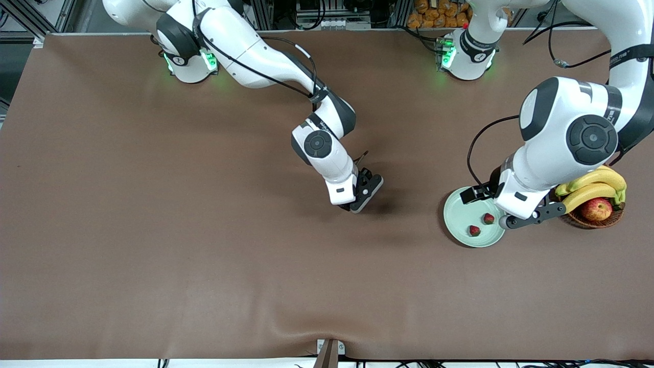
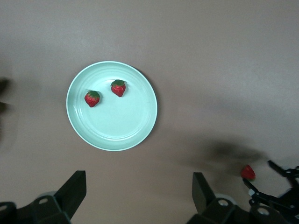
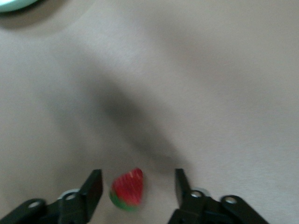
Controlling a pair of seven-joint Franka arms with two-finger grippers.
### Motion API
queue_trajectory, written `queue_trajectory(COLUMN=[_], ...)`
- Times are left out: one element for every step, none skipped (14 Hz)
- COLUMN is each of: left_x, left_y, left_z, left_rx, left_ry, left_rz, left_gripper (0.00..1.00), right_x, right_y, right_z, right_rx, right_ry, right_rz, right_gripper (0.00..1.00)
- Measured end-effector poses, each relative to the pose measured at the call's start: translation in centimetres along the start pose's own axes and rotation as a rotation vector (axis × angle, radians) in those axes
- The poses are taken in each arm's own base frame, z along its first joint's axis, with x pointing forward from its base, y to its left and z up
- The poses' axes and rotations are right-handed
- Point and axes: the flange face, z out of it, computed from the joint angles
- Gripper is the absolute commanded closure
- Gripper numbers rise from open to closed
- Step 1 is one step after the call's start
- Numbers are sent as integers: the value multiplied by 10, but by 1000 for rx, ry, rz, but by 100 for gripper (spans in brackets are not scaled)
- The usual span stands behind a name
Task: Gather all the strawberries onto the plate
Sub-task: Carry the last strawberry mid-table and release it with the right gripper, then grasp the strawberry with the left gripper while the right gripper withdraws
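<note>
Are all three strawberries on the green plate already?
No: only two strawberries lie on the plate; the third strawberry sits between the right gripper's open fingers.

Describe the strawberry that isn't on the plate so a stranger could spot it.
Find the right gripper near the table's middle. The strawberry sits between its open fingers. The other two strawberries lie on the plate, under the left gripper.

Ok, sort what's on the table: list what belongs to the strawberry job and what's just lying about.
Part of the job:
- plate, pale mint-green
- two strawberries in the plate
- third strawberry, between the right end effector's open fingers, away from the plate
- left end effector, open over the plate

Lying about:
- wicker basket beside the plate
- bananas
- apple
</note>
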Motion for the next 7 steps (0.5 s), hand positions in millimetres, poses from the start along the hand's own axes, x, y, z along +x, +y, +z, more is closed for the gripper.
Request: queue_trajectory(left_x=[0, 0, 0, -2, -3, -4, -6], left_y=[0, 1, 2, 4, 6, 9, 15], left_z=[2, 3, 4, 5, 8, 13, 21], left_rx=[1, 1, -6, -20, -27, -28, -27], left_ry=[-3, -5, -10, -22, -33, -43, -55], left_rz=[1, 1, 0, -4, -4, -1, 7], left_gripper=[0, 0, 0, 0, 0, 0, 0], right_x=[3, 5, 7, 8, 7, 5, 1], right_y=[10, 24, 41, 64, 92, 121, 152], right_z=[-7, -17, -30, -46, -65, -86, -109], right_rx=[-11, -21, -29, -36, -40, -44, -50], right_ry=[7, 12, 9, -3, -22, -39, -57], right_rz=[9, 23, 43, 71, 106, 143, 183], right_gripper=[0, 0, 0, 0, 0, 0, 0])
